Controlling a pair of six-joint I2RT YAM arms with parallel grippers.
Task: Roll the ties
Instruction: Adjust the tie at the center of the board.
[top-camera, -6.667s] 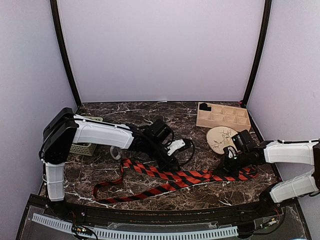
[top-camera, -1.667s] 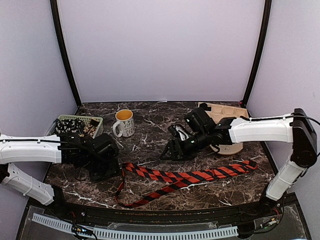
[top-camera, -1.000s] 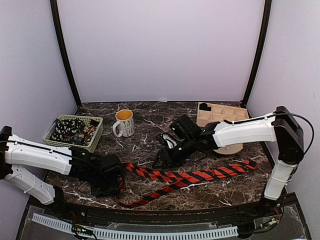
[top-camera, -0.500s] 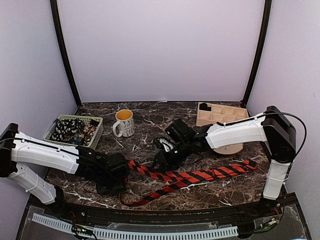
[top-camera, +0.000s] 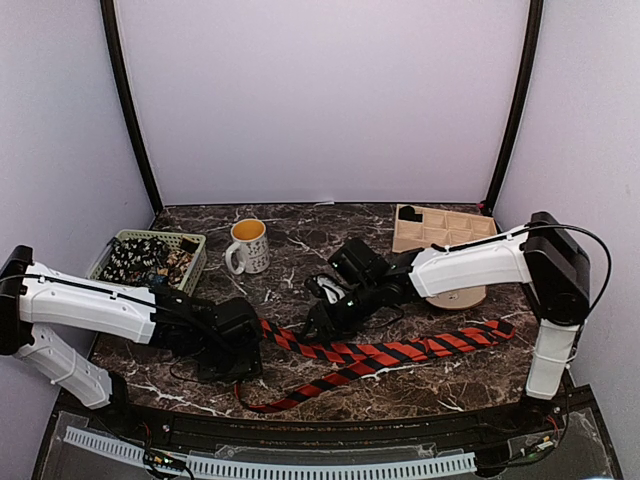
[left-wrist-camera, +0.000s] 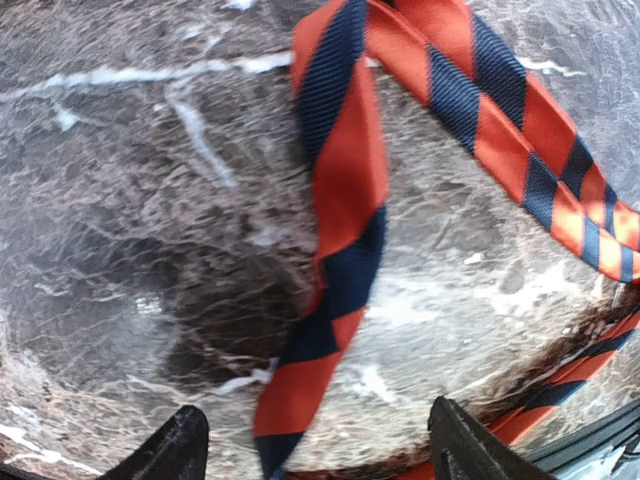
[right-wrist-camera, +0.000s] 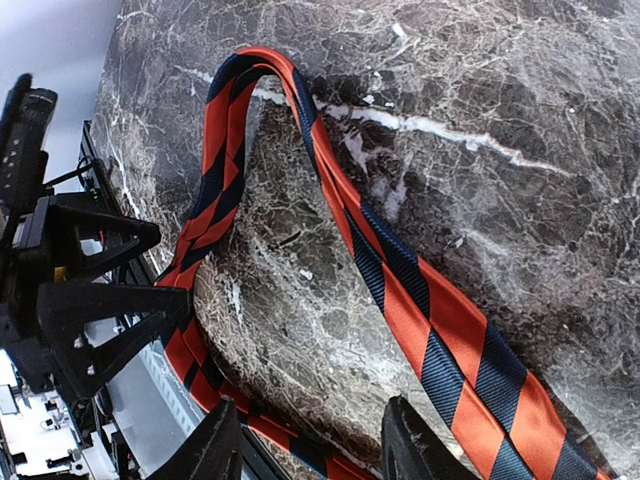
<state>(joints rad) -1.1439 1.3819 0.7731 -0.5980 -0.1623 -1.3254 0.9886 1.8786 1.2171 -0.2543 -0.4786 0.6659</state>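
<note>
The red-and-black tie (top-camera: 400, 352) lies across the lower middle of the top view. Its long axis runs left to right, and it doubles back at the left end. The left gripper (left-wrist-camera: 320, 455) stands wide apart astride one strand, seemingly not pinching it. The right gripper (right-wrist-camera: 312, 450), half parted, holds nothing beside the upper strand.

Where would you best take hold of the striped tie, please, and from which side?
Probably the striped tie's narrow strand beside the fold, from straight above: it stands twisted on its edge on the table, running between the left gripper's open fingers.
</note>
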